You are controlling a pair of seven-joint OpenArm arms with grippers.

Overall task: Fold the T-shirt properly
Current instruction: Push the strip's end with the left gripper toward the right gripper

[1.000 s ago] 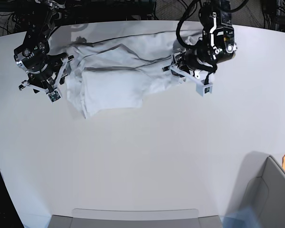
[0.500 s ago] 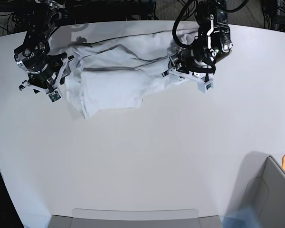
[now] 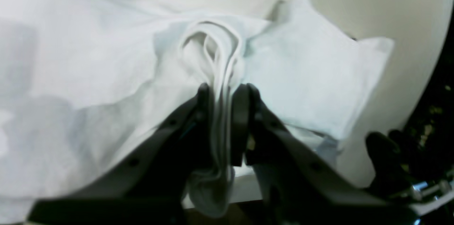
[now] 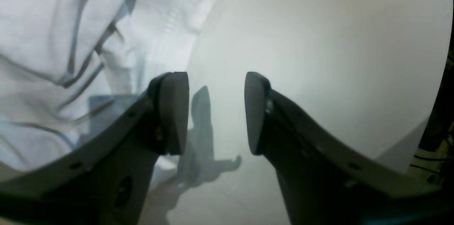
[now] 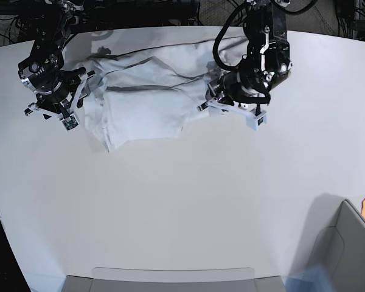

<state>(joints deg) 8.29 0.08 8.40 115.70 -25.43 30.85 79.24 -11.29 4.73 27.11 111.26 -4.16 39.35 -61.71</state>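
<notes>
I have the left claw [image 3: 222, 93] clamped on a bunched fold of the T-shirt [image 5: 146, 103], which lies crumpled across the upper middle of the tabletop [image 5: 182, 201], long axis left-right. My right claw [image 4: 215, 111] gapes empty just beside its left end.

This looks like a robotics lab. A broad, bare white table [image 5: 188, 201] with a curved edge fills the base view, and two black robot arms reach over it from the far side. Behind them, tangled black cables [image 5: 6, 24] hang in a dark space, and a grey bin [image 5: 344, 249] sits at the near corner.
</notes>
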